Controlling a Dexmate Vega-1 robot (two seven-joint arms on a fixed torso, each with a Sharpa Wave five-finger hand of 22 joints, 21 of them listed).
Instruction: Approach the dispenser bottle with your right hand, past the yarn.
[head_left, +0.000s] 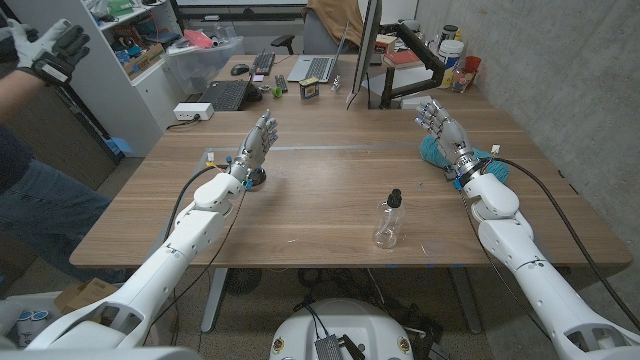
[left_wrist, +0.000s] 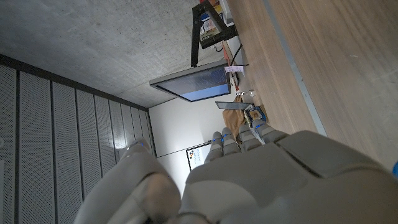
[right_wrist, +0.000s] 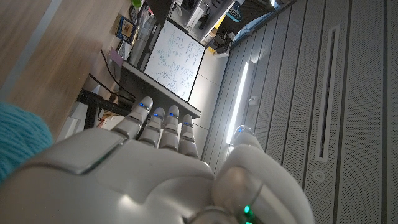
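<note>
Hovering empty with fingers spread, the right robot hand is just beside the teal yarn ball; the clear plastic dispenser bottle stands well apart on the wooden counter

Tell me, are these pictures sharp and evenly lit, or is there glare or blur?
Head view: even light, sharp; the clear dispenser bottle shows small glints. Right wrist view: a bright ceiling light strip glares; the right hand up close looks soft. Left wrist view: the left hand is blurred, a monitor behind it glows.

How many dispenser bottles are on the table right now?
1. The bottle stands upright near the table's front edge, between the two arms, nearer the right hand. The teal yarn beside that hand could hide something small behind it.
</note>
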